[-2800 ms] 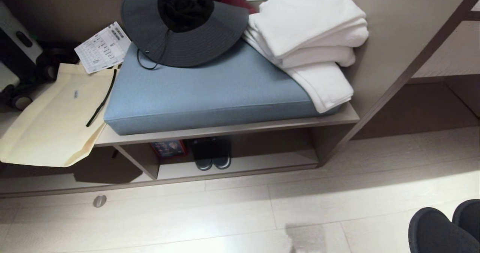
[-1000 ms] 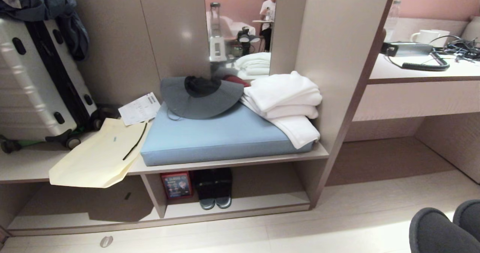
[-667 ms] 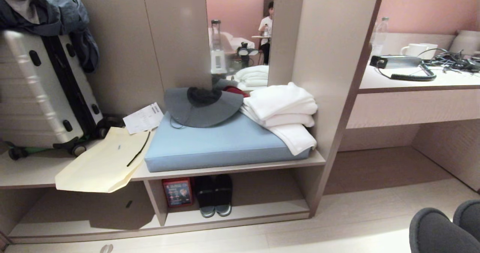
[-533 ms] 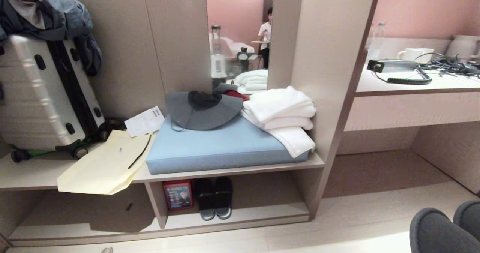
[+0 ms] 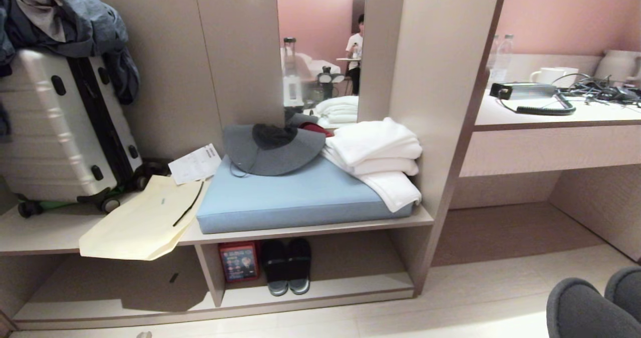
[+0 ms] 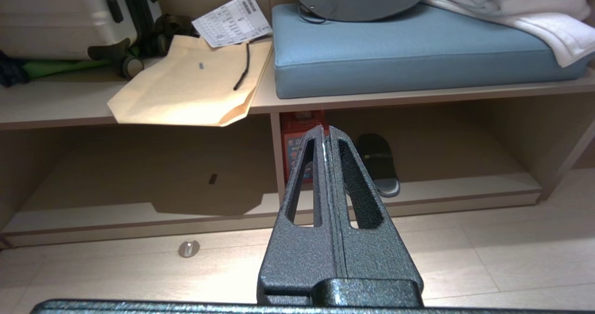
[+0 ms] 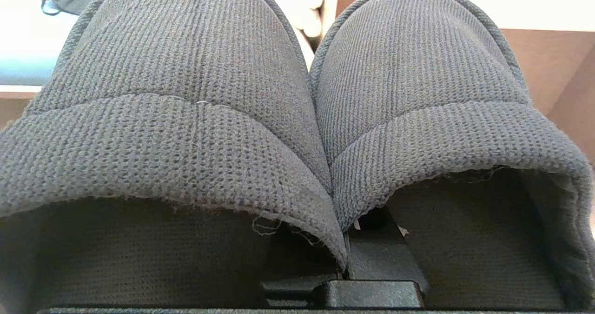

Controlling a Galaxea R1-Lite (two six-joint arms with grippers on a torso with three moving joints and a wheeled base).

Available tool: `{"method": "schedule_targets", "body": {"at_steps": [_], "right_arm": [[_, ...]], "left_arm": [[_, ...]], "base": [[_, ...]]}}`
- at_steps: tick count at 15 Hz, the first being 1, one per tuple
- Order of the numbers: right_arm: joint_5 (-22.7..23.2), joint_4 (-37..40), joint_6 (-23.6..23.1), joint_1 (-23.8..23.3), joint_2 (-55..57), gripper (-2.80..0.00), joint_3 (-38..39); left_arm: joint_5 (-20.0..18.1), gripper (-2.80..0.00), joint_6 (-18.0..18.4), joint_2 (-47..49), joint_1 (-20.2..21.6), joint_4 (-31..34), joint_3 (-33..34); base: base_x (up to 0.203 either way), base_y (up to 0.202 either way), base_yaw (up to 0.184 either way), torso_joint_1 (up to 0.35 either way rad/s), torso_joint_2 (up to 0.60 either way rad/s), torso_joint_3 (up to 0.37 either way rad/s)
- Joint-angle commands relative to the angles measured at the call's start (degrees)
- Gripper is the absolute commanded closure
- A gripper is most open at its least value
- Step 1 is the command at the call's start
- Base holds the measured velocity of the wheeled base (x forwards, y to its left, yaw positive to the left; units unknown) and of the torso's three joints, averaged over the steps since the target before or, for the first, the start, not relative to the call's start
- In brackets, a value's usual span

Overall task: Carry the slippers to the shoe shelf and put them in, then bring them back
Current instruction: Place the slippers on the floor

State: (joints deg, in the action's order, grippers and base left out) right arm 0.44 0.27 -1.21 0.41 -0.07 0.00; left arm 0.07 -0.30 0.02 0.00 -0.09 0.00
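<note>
The slippers (image 5: 596,305) at five o'clock are cut off by the frame's corner, and up close they hide the right hand's fingertips. The suitcase (image 5: 55,127) at nine o'clock runs past the edge.

Warm, even indoor light is being cast.
The floor (image 5: 450,308) is being brightened; shadow is being held beneath the bench (image 5: 310,225).

Textured dark-grey slotted left gripper (image 6: 325,132) fingers (image 6: 304,183).
</note>
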Motion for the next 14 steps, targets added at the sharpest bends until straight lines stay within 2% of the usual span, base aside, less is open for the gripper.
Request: {"method": "schedule_targets", "body": {"at_steps": [1, 3, 14], "right_arm": [[0.0, 0.0, 0.0, 0.0, 0.0, 0.0, 0.0], [0.0, 0.0, 0.0, 0.0, 0.0, 0.0, 0.0], [0.0, 0.0, 0.0, 0.0, 0.0, 0.0, 0.0]], "left_arm": [[0.0, 0.0, 0.0, 0.0, 0.1, 0.0, 0.0], [0.0, 0.0, 0.0, 0.0, 0.1, 0.0, 0.0], [0.0, 0.0, -0.1, 0.0, 0.0, 0.0, 0.0]], "base": [[0.0, 0.0, 0.0, 0.0, 0.0, 0.0], [0.004, -0.098, 0.009, 0.002, 0.0, 0.002], [0.0, -0.195, 0.003, 0.002, 0.0, 0.003]]}}
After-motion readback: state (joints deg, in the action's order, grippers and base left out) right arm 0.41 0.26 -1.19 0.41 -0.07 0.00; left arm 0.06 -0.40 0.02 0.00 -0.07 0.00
